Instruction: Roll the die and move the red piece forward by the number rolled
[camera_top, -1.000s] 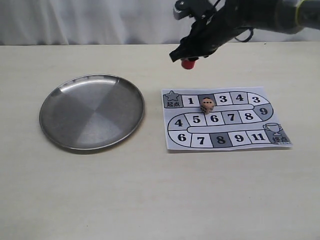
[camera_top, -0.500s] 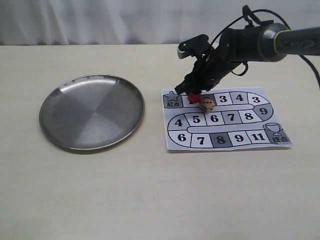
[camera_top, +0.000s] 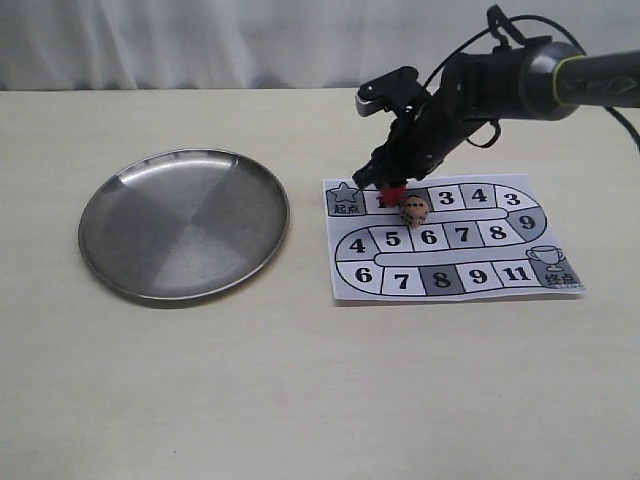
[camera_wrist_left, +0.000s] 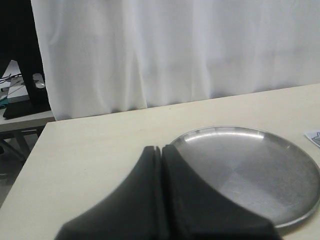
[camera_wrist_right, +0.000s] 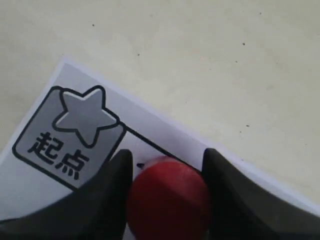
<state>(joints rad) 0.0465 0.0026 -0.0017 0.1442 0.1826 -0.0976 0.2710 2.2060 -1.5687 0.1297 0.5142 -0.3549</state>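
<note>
The red piece is at square 1 of the paper board, and my right gripper is shut on it from above. In the right wrist view its two black fingers flank the red piece closely, next to the star square of the board. The tan die lies on the board just right of the red piece, by square 2, with dark pips showing. My left gripper is shut on nothing and is out of the exterior view.
A round metal plate sits on the table left of the board, and it also lies just beyond my left gripper as the plate in the left wrist view. A white curtain hangs behind the table's far edge.
My right gripper came down from beyond the board's far edge with the red piece to square 1. Over the last half second it barely moved. The die stayed put.
</note>
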